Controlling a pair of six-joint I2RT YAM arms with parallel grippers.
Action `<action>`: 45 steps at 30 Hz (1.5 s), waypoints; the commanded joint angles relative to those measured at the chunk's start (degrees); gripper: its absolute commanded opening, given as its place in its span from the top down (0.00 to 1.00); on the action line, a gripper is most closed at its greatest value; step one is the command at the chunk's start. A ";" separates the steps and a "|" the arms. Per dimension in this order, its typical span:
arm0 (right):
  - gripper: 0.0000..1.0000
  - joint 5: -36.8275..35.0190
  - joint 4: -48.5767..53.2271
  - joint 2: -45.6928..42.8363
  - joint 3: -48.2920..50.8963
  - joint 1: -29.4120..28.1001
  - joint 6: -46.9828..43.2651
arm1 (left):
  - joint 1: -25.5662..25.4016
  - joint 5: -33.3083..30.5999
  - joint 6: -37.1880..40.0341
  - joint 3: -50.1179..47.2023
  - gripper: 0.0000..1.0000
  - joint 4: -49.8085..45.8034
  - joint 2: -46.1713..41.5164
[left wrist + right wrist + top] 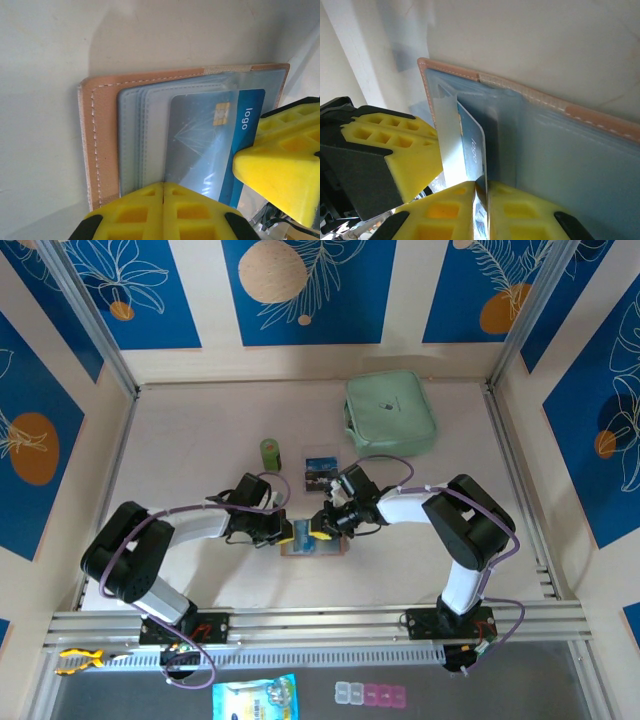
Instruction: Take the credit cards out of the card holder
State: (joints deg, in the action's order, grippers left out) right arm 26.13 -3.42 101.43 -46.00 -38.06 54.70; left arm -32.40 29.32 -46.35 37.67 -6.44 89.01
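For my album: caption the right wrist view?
Right jaws closed on a blue credit card poking from the tan card holder.

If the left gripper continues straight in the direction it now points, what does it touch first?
Probably the card holder: the shut left gripper aims at its clear pockets, at the blue card's edge. Whether the tips already touch them, I cannot tell.

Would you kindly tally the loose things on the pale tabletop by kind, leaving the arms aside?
Mint-green zip pouch: 1
Green cylinder: 1
Small printed rectangles: 2
Card holder: 1
Blue card in the holder: 1
Total: 6
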 commanded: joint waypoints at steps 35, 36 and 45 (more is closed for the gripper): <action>0.99 -17.62 42.09 -10.45 -19.01 1.91 -48.13 | -0.02 -4.28 0.96 3.21 0.94 -6.93 -5.02; 0.99 -18.15 42.90 -10.39 -20.08 1.98 -51.97 | 0.14 -4.27 0.82 2.88 0.94 -6.68 -5.28; 1.00 -30.94 54.59 -3.81 -31.46 1.50 -82.76 | 1.82 -4.91 1.03 -0.32 0.94 -6.77 -9.20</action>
State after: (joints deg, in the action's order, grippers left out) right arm 1.54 44.29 95.64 -74.91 -35.79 -12.91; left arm -31.33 25.34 -46.13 38.65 -12.10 81.73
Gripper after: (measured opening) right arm 0.063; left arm 0.065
